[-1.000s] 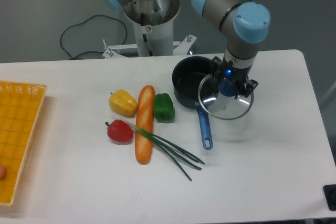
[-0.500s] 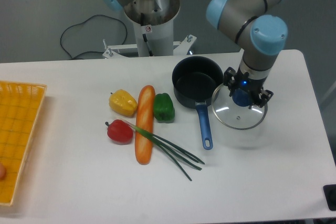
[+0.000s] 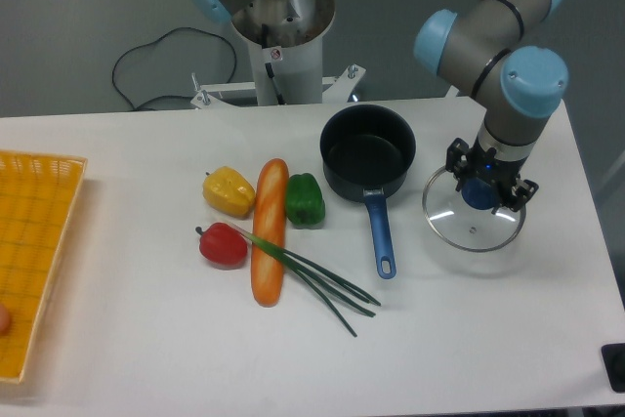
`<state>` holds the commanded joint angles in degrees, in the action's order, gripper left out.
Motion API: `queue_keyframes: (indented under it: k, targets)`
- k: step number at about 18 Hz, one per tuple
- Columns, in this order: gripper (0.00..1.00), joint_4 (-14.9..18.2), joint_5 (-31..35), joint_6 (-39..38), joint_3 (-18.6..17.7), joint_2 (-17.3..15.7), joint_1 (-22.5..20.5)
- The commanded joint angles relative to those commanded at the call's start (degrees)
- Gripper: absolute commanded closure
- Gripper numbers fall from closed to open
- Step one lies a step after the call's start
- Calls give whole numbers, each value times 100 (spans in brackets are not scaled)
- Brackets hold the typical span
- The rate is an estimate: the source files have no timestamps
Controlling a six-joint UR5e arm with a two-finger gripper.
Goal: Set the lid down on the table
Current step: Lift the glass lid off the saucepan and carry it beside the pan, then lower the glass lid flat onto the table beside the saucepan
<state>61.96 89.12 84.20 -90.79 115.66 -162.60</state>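
One lid [image 3: 473, 219] hung flat beneath my gripper [image 3: 481, 192], whose fingers pinched its blue knob. It sat right of the saucepan [image 3: 368, 152], directly over bare table [image 3: 508, 319], not yet touching; the only way left was straight down.

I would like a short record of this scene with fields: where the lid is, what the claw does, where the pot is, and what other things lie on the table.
lid: clear glass lid with blue knob, right of the saucepan, clear of its rim, over the table; not touching the table
claw: claw closed on the lid's knob from above
pot: dark saucepan uncovered, blue handle pointing toward the camera
food: yellow pepper, red pepper, green pepper, baguette, green onion
tray: yellow woven tray at the left edge
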Motion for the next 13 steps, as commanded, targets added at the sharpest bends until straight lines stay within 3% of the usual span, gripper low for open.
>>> queue_keyframes:
  k: [8, 13]
  targets:
    - [44, -369, 0, -18, 88, 378, 0]
    - [44, -395, -9, -35, 123, 457, 26]
